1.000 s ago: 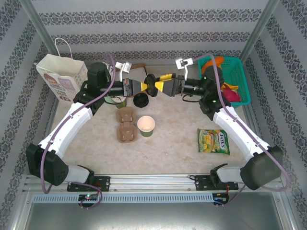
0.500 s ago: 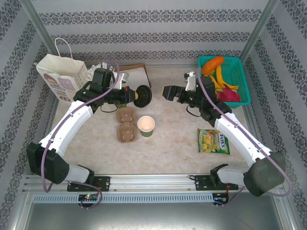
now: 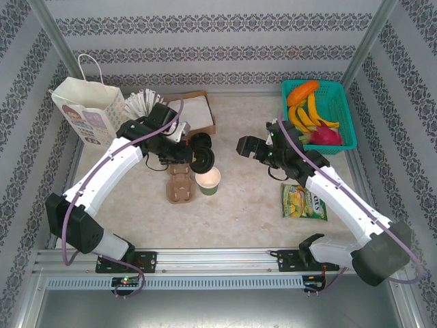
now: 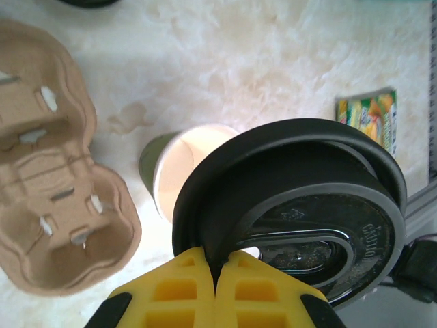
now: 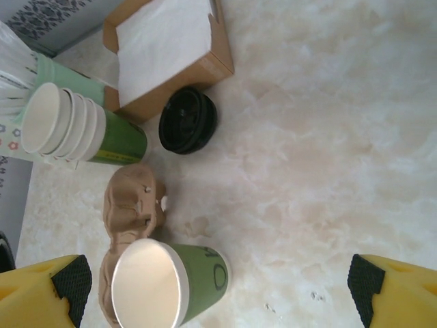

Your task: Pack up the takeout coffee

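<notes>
The takeout coffee cup, olive green with a white inside, stands open-topped on the table beside a brown pulp cup carrier. My left gripper is shut on the rim of a round black lid and holds it on edge just above and behind the cup. In the left wrist view the yellow fingertips pinch the lid, which covers part of the cup's mouth. My right gripper hangs open to the right of the cup, nothing between its fingers.
A stack of black lids lies by the brown napkin box. Nested cups lie behind the carrier. A paper bag stands back left, a teal fruit basket back right, and a snack packet lies near right.
The right gripper opened the rest of the way and moved lower. The left gripper carried the lid nearer and lower, to just over the cup.
</notes>
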Controlling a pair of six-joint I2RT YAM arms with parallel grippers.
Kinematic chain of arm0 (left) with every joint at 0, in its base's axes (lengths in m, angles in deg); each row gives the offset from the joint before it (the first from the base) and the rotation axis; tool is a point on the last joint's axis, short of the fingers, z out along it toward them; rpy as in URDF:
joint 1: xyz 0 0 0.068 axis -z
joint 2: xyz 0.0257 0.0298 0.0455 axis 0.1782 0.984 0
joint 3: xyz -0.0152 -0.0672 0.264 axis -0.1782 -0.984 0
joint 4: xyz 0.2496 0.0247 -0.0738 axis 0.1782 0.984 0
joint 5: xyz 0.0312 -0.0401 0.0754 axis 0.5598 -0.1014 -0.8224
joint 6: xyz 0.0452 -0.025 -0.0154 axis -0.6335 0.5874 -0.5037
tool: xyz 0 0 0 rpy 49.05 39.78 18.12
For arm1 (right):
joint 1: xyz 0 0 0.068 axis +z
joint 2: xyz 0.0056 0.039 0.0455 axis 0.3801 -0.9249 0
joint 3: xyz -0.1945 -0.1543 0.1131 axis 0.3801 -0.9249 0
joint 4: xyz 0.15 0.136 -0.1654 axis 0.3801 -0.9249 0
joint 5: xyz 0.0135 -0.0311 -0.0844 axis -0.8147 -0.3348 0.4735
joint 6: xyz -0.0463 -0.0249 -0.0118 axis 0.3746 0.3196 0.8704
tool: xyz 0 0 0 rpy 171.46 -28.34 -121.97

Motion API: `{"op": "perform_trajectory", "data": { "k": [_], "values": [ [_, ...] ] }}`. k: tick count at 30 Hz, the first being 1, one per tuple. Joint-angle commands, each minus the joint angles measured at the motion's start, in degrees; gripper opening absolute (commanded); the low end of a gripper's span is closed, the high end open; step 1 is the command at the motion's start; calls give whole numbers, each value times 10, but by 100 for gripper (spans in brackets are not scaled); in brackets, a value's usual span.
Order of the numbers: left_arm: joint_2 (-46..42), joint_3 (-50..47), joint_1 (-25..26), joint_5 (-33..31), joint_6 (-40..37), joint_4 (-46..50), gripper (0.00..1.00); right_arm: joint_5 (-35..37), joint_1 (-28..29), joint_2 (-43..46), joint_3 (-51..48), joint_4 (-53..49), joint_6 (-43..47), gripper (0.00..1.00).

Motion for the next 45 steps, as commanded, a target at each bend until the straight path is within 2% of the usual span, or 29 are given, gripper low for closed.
{"op": "perform_trajectory", "data": {
  "k": [1, 5, 9, 13, 21, 27, 33, 45],
  "values": [
    [17, 36, 30, -50, 16, 101, 0, 6, 17, 13, -34, 42, -31, 98],
    [42, 55, 66, -96, 54, 105, 0, -41, 21, 26, -105, 139, -75, 98],
    [88, 75, 86, -151, 65, 119, 0, -55, 24, 31, -166, 225, -127, 98],
    [111, 74, 90, -169, 84, 116, 0, -68, 31, 11, -168, 222, -104, 98],
    [129, 61, 95, -129, 94, 90, 0, -86, 41, -20, -165, 229, -112, 97],
    [131, 54, 95, -145, 95, 84, 0, -91, 45, -33, -162, 231, -111, 97],
    [142, 40, 95, -121, 100, 58, 0, -112, 48, -54, -144, 230, -103, 97],
    [150, 32, 95, -121, 98, 39, 0, -143, 59, -85, -126, 238, -96, 95]
  ]
}}
